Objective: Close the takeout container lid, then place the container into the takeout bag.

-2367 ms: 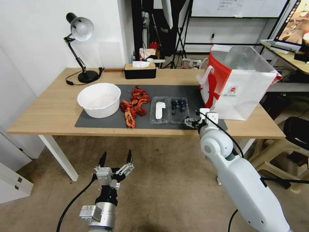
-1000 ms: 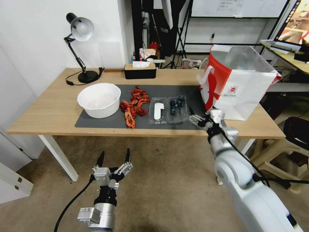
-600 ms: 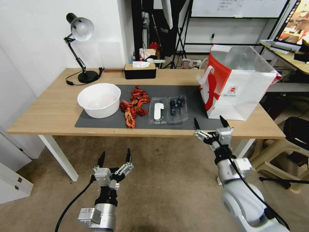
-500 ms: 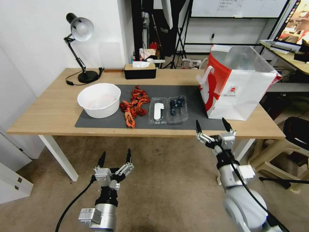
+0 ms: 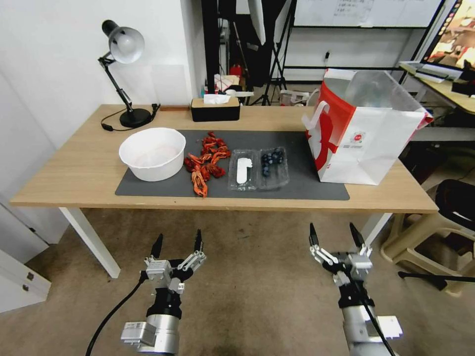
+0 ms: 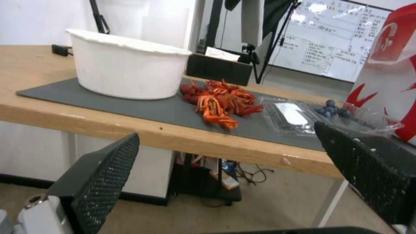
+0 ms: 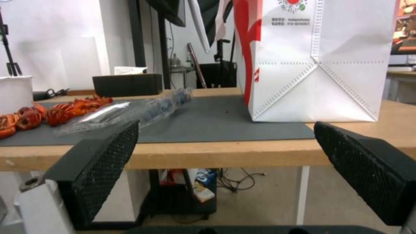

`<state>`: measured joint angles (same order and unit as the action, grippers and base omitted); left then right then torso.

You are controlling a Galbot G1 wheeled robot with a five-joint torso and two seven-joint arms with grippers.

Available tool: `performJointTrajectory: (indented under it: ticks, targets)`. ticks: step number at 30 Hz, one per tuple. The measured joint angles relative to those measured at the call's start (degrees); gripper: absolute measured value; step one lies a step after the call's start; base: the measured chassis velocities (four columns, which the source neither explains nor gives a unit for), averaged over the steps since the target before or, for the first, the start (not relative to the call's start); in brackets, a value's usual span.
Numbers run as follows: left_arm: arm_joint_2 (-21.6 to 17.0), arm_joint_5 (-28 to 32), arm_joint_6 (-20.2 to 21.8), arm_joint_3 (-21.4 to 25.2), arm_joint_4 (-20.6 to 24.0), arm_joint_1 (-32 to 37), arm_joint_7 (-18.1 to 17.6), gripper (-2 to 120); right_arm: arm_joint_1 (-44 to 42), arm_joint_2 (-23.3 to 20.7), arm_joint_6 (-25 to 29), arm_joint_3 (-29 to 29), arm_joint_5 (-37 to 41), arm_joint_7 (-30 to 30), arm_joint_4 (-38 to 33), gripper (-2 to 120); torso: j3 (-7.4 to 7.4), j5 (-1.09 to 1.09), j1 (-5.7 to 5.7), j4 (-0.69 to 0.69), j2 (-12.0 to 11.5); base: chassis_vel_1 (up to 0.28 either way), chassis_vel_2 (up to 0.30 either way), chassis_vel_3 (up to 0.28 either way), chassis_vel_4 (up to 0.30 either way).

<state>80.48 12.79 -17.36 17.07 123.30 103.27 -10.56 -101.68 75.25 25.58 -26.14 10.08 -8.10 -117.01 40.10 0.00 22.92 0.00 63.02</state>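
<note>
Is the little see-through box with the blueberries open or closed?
Open. The takeout container lies spread flat on the grey mat, its lid with the white sticker beside the half holding the blueberries, not folded over them.

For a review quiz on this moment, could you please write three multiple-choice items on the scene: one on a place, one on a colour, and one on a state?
1. Where does the takeout container lie?
A. on the dark mat, between the red crayfish and the takeout bag
B. inside the takeout bag
C. in the white bowl

2. What colours is the takeout bag?
A. black and yellow
B. red and white
C. plain brown

3. What state is the lid in?
A. shut over the blueberries
B. folded open, flat beside the tray
C. torn off and lying on the floor

Answers
1. A: the head view shows it on the mat, left of the bag.
2. B: its panels are red and white.
3. B: the half with the white sticker lies open; the left end effector and the right end effector hang open below the table edge.
</note>
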Motion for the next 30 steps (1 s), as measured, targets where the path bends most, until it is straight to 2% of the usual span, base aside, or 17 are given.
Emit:
performJointTrajectory:
  ticks: [7, 12, 14, 15, 18, 19, 21, 22, 25, 26, 29, 30]
  targets:
    - [0.02, 0.75, 0.37, -0.20, -0.01, -0.49, 0.05, 100, 0.06, 0.12, -0.19, 0.26, 0.03, 0.03, 0.41, 100, 0.00, 0.00, 0.00, 0.01, 0.00, 0.000, 0.000, 0.000, 0.000]
    - [-1.11, 3.56, 1.48, -1.13, 0.04, -1.65, 0.60, 100, 0.00, 0.30, -0.49, 0.05, -0.50, 0.21, 0.00, 100, 0.01, 0.00, 0.00, 0.01, 0.00, 0.000, 0.000, 0.000, 0.000]
    - [-2.06, 7.78, 2.42, -2.09, 0.35, -3.01, 1.35, 100, -0.09, 0.18, -0.87, -0.32, -0.78, 0.55, -0.78, 100, 0.01, -0.01, 0.00, 0.00, 0.00, 0.000, 0.000, 0.000, 0.000]
    - [-2.06, 7.78, 2.42, -2.09, 0.35, -3.01, 1.35, 100, -0.09, 0.18, -0.87, -0.32, -0.78, 0.55, -0.78, 100, 0.01, -0.01, 0.00, 0.00, 0.00, 0.000, 0.000, 0.000, 0.000]
    - [-3.52, 18.42, 2.22, -3.67, 0.89, -5.95, 4.72, 100, -0.04, -0.16, -1.25, -0.73, -0.87, 1.07, -1.30, 100, 0.01, 0.00, 0.00, 0.01, 0.00, 0.000, 0.000, 0.000, 0.000]
    - [-3.52, 18.42, 2.22, -3.67, 0.89, -5.95, 4.72, 100, -0.04, -0.16, -1.25, -0.73, -0.87, 1.07, -1.30, 100, 0.01, 0.00, 0.00, 0.01, 0.00, 0.000, 0.000, 0.000, 0.000]
    - [-4.78, 26.46, 2.55, -4.96, 1.33, -9.24, 5.55, 100, -0.29, -0.04, -1.37, -0.91, -1.23, 1.07, -1.40, 100, 0.01, 0.00, 0.00, 0.01, 0.00, 0.000, 0.000, 0.000, 0.000]
    - [-4.78, 26.46, 2.55, -4.96, 1.33, -9.24, 5.55, 100, -0.29, -0.04, -1.37, -0.91, -1.23, 1.07, -1.40, 100, 0.01, 0.00, 0.00, 0.01, 0.00, 0.000, 0.000, 0.000, 0.000]
    - [-6.47, 34.98, 2.58, -7.36, 1.37, -14.52, 3.84, 100, -0.71, 0.22, -1.44, -0.88, -1.98, 1.04, -1.53, 100, 0.01, -0.01, 0.00, -0.01, 0.00, 0.000, 0.000, 0.000, 0.000]
    - [-6.47, 34.98, 2.58, -7.36, 1.37, -14.52, 3.84, 100, -0.71, 0.22, -1.44, -0.88, -1.98, 1.04, -1.53, 100, 0.01, -0.01, 0.00, -0.01, 0.00, 0.000, 0.000, 0.000, 0.000]
    - [-8.25, 42.03, 4.28, -10.62, 2.30, -20.16, -3.54, 100, -0.92, 0.61, -1.58, -0.33, -2.99, 1.02, -1.91, 100, 0.01, 0.00, 0.00, 0.01, 0.00, 0.000, 0.000, 0.000, 0.000]
    - [-8.25, 42.03, 4.28, -10.62, 2.30, -20.16, -3.54, 100, -0.92, 0.61, -1.58, -0.33, -2.99, 1.02, -1.91, 100, 0.01, 0.00, 0.00, 0.01, 0.00, 0.000, 0.000, 0.000, 0.000]
